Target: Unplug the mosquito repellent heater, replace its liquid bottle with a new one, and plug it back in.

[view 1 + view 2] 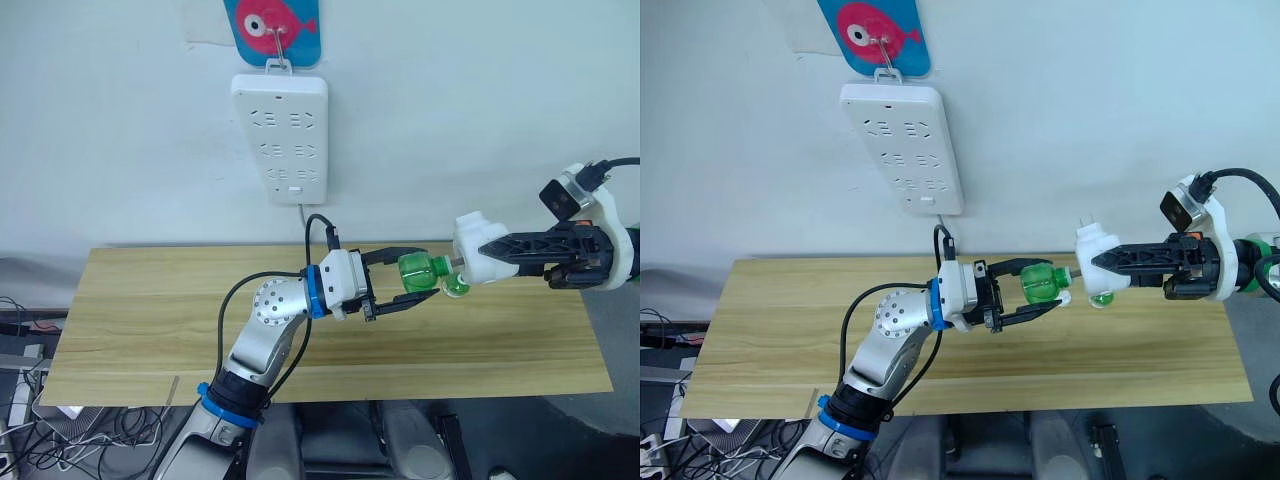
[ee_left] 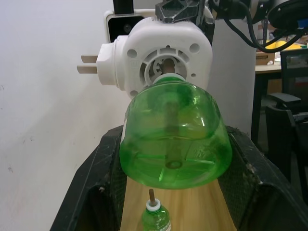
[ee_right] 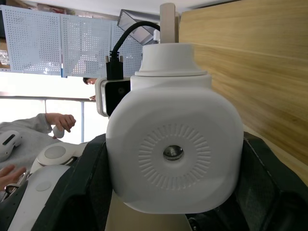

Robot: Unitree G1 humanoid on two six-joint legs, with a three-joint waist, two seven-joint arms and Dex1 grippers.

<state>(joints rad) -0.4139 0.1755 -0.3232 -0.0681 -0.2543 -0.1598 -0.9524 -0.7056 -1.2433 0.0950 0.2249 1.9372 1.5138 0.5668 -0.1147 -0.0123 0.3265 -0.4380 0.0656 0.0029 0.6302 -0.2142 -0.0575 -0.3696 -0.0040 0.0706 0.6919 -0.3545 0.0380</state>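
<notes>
Holding: my left gripper [image 1: 420,279] clasps a green bottle [image 1: 422,271] between its two black fingers, above the wooden table [image 1: 150,320].
Right side: my right gripper [image 1: 487,250] is clenched around the mosquito repellent heater [image 1: 474,245], also held in the air over the table's right part.
Bottle against heater: I see the held bottle's neck short of the round opening in the heater's underside [image 2: 161,57], its wick showing bare in the gap; it is not seated.
Prongs: the heater's two metal prongs [image 1: 1087,222] stick out free, pointing toward the wall.
Second bottle: another small green bottle [image 2: 155,217] with a bare dark wick stands upright on the table, below the held one.
Power strip: the long white power strip [image 1: 280,135] hangs on the wall above the table, well apart from the heater.
</notes>
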